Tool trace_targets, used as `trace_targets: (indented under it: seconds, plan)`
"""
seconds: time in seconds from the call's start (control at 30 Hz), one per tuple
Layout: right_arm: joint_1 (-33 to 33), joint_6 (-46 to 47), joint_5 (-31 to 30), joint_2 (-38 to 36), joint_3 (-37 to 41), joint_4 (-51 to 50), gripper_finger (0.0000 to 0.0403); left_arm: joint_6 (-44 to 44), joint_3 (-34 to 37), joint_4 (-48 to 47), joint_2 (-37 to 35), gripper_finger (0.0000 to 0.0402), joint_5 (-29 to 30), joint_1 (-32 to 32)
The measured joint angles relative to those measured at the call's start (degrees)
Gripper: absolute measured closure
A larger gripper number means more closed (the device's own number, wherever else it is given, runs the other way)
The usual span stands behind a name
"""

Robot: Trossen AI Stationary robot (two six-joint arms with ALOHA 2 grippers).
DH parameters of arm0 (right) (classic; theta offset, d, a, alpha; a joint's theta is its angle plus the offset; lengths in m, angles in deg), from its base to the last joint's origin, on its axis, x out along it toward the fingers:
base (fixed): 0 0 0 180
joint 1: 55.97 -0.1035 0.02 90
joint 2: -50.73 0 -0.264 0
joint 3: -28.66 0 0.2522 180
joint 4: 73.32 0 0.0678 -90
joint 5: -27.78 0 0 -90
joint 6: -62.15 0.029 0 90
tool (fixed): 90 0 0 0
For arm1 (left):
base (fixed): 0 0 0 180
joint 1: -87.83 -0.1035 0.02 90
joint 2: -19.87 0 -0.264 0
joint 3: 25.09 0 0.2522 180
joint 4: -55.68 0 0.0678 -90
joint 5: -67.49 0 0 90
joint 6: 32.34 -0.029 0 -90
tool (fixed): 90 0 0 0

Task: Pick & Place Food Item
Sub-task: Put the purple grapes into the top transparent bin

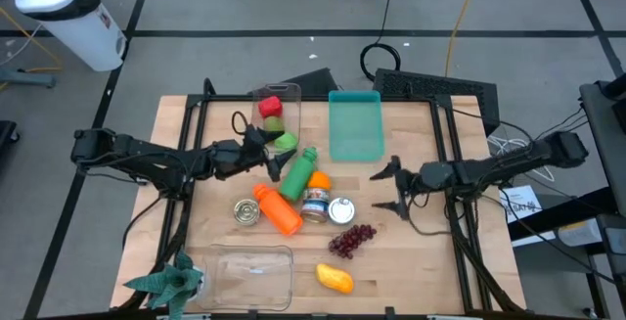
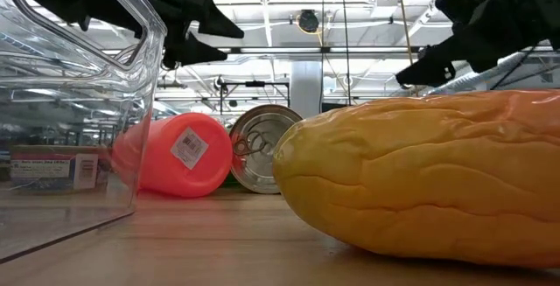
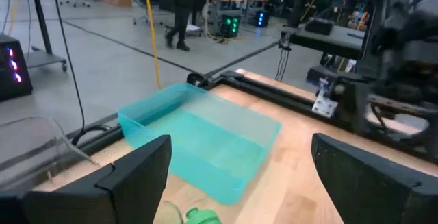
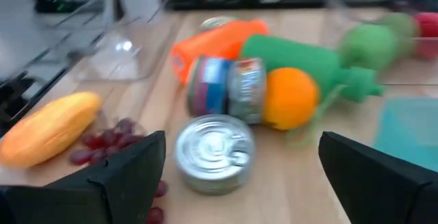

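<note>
Food lies in a cluster mid-table: a green bottle [image 1: 296, 175], an orange [image 1: 319, 179], an orange bottle [image 1: 278, 209], a labelled can [image 1: 315, 205], two plain cans [image 1: 341, 210] [image 1: 246, 212], grapes [image 1: 352, 240] and a yellow mango-like fruit [image 1: 335, 278]. My left gripper [image 1: 266, 156] is open and hovers above the table, left of the green bottle; its wrist view looks at a teal bin [image 3: 205, 138]. My right gripper [image 1: 393, 189] is open to the right of the cluster, facing the plain can [image 4: 214, 152] and the orange [image 4: 291, 97].
The teal bin [image 1: 354, 124] stands at the far middle. An upright clear container [image 1: 274, 105] holds red and green items. Another clear container [image 1: 252, 273] sits at the near edge beside a fake plant [image 1: 166, 281]. Bare wood shows near the right side.
</note>
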State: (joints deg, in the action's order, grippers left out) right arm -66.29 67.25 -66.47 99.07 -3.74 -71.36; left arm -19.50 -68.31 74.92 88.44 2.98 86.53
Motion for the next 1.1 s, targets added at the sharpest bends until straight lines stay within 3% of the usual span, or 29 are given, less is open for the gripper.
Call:
trace_targets:
  seconds: [0.43, 0.6, 0.9, 1.1]
  plan:
    - [-8.8, -4.3, 0.0, 23.1, -9.7, -0.1, 0.0039, 7.2, 0.0, 0.6, 0.0, 0.0039, 0.0, 0.0]
    - [-10.8, -1.4, 0.0, 27.7, -10.5, 0.0, 0.0039, 13.9, 0.0, -0.1, 0.0, 0.0031, -1.7, 0.0]
    - [-12.7, 2.3, 0.0, 34.6, -10.5, 0.8, 0.0041, 14.7, 0.0, -0.2, 0.0, 0.0039, -3.2, 0.0]
    - [-12.7, 3.2, 3.4, 38.7, -10.5, 4.4, 0.0070, 14.7, 0.0, -0.2, 0.0, 0.0041, -3.4, 0.0]
